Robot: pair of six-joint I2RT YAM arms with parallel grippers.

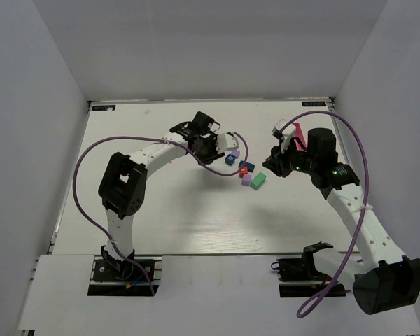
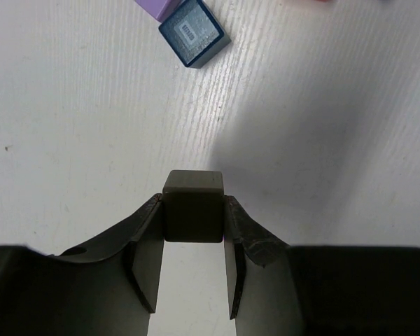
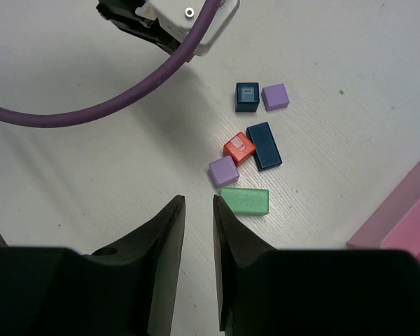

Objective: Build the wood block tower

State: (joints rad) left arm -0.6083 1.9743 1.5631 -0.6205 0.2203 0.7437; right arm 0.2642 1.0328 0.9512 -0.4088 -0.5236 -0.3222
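Note:
My left gripper (image 2: 193,210) is shut on a dark grey block (image 2: 193,187) and holds it just above the table. A blue labelled block (image 2: 194,31) and a purple block (image 2: 156,7) lie beyond it. In the top view the left gripper (image 1: 215,147) is just left of the cluster. My right gripper (image 3: 198,201) is slightly open and empty, hovering near the green block (image 3: 245,201). Beyond it lie a purple block (image 3: 223,171), a red block (image 3: 239,147), a dark blue long block (image 3: 264,145), the blue labelled block (image 3: 247,96) and another purple block (image 3: 275,96). The right gripper (image 1: 275,162) is right of the cluster.
A pink tray (image 3: 406,217) lies to the right of the blocks, also seen in the top view (image 1: 299,133) behind the right wrist. The left arm's purple cable (image 3: 91,112) crosses the right wrist view. White walls enclose the table on three sides.

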